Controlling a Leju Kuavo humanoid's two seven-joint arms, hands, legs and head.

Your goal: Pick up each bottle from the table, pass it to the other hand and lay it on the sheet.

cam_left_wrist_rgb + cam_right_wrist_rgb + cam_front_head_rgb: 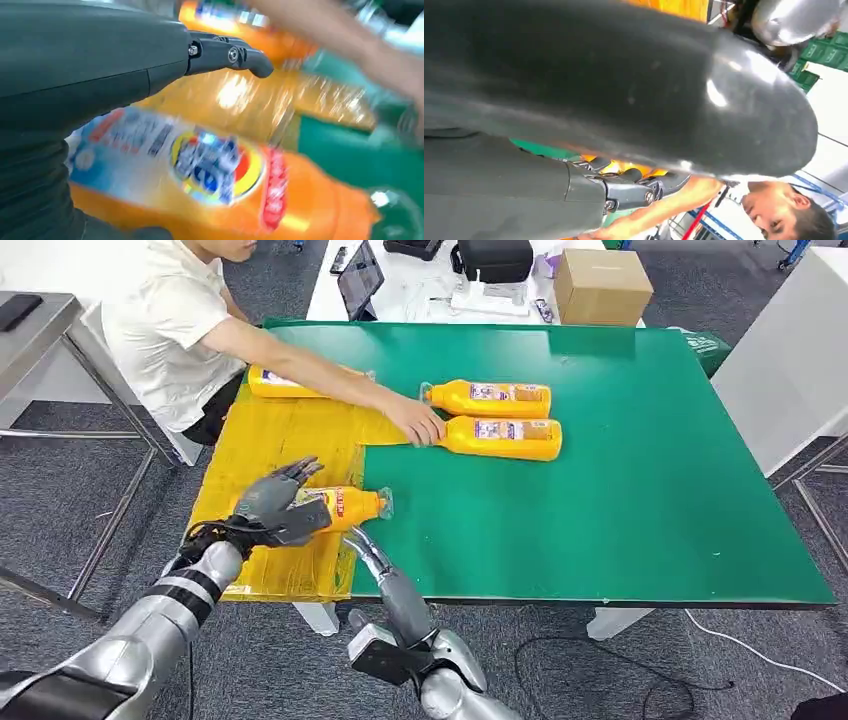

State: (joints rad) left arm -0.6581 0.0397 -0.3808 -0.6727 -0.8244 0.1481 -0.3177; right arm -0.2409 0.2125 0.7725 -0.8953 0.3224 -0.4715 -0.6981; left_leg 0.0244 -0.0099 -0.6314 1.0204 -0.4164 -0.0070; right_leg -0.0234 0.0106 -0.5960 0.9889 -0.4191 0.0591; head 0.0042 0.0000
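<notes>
The left hand (283, 506) rested over an orange bottle (345, 507) that lay on its side at the right border of the yellow sheet (270, 430), with its clear cap reaching over the green table mat (620, 480). The fingers were stretched out past the labelled body of the bottle and did not grip it. In the left wrist view the same bottle (210, 185) appeared blurred just under the dark fingers (235, 56).

The right hand (375, 558) stood at the front edge of the table, just beside the cap of this bottle, with its fingers stretched out and holding nothing.

A second bottle (285, 384) lay at the far side of the sheet, partly hidden behind the arm of a person (175, 330) who sat at the left of the table. The hand of this person (418, 424) was on the neck of one of two more orange bottles (495, 416), which lay side by side on the mat, near the sheet.

Beyond the mat there were a cardboard box (600, 285) and a tablet (360, 278) on a white table.
</notes>
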